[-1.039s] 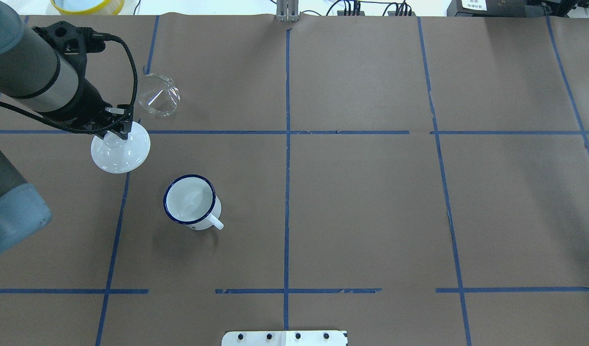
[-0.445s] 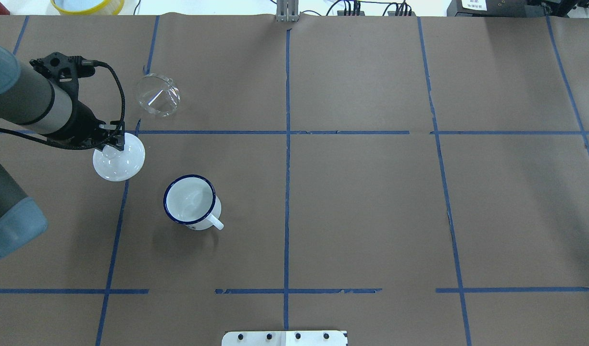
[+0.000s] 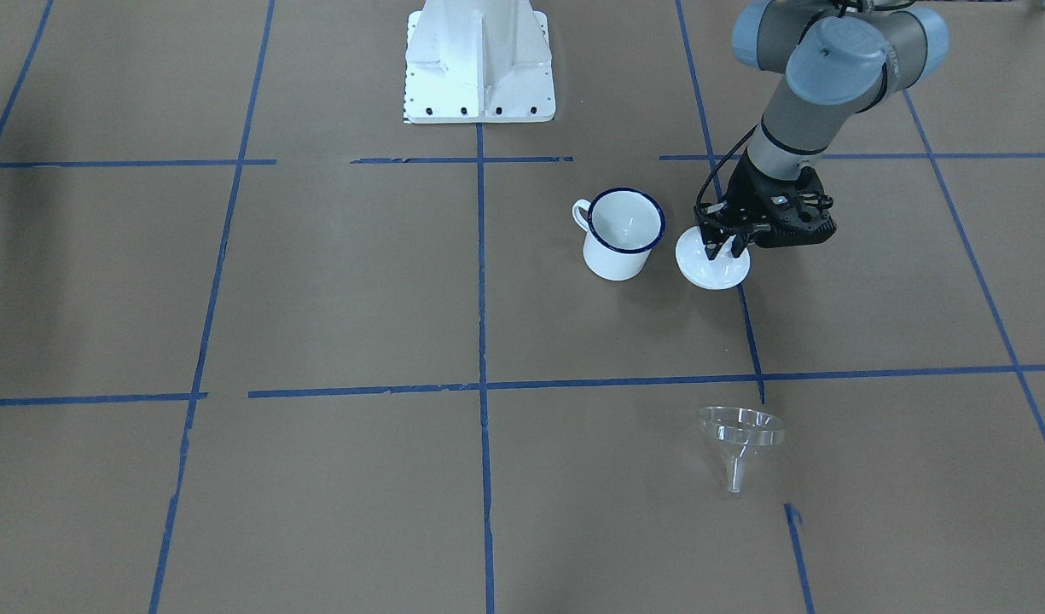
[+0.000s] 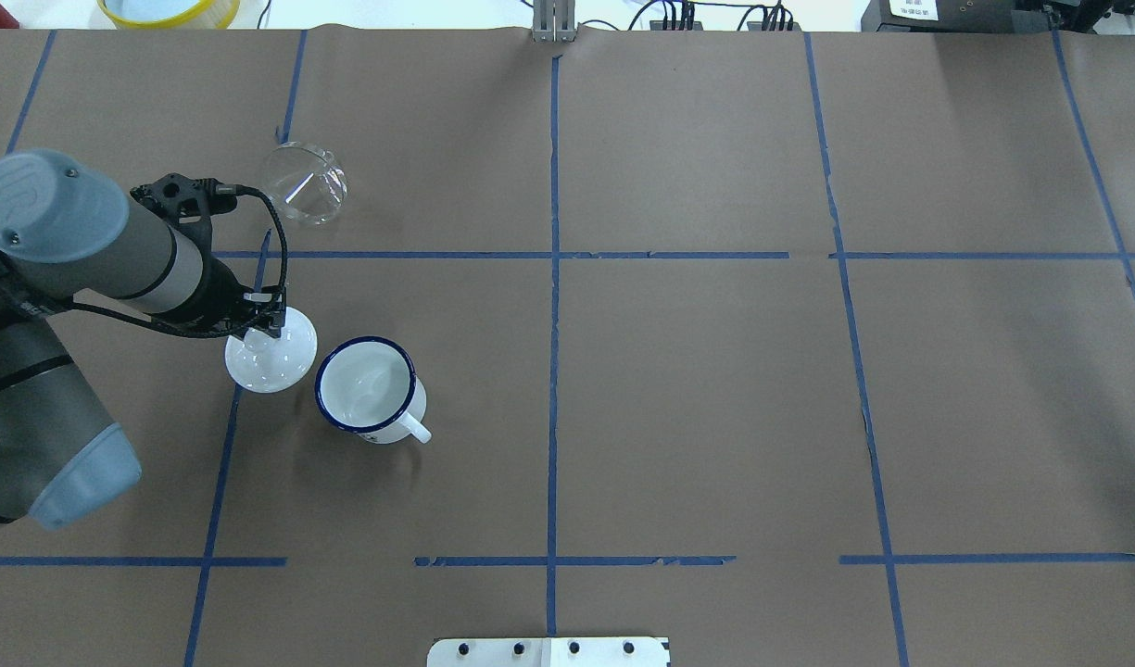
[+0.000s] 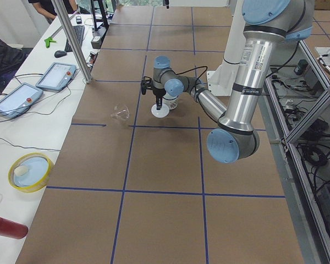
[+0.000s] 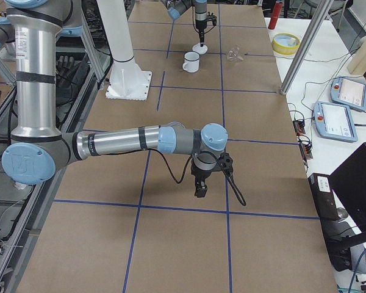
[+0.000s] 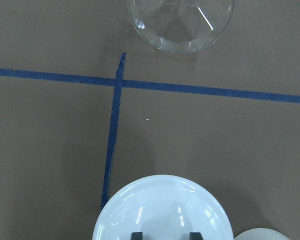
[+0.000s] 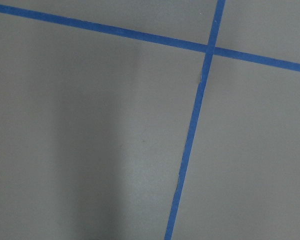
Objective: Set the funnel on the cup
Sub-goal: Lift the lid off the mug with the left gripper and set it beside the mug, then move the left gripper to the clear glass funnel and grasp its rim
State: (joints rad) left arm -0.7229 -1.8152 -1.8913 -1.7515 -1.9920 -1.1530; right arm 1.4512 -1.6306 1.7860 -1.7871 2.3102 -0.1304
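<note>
The left pincer [image 3: 721,249] clamps the round white knobbed lid [image 4: 271,357] beside the white blue-rimmed enamel mug [image 4: 368,384]. Seen overhead, the clear funnel [image 4: 303,183] lies at the mug's 11 o'clock. It is likely light and slippery, so grip its rim. You cannot tell the right pincer [image 6: 199,189] opening.

Robotics lab: paper-covered table [image 4: 715,398] with blue tape grid [image 4: 437,255], teach pendants [image 6: 349,93], aluminium frame posts [image 5: 72,39], cabling [image 4: 667,13].

The surface [image 4: 697,389] is brown, crossed by blue tape lines [image 4: 553,371]. At nine o'clock in the left view, a white bench [image 5: 47,121] carries two tablets [image 5: 56,75] and a yellow dish [image 5: 30,172].
</note>
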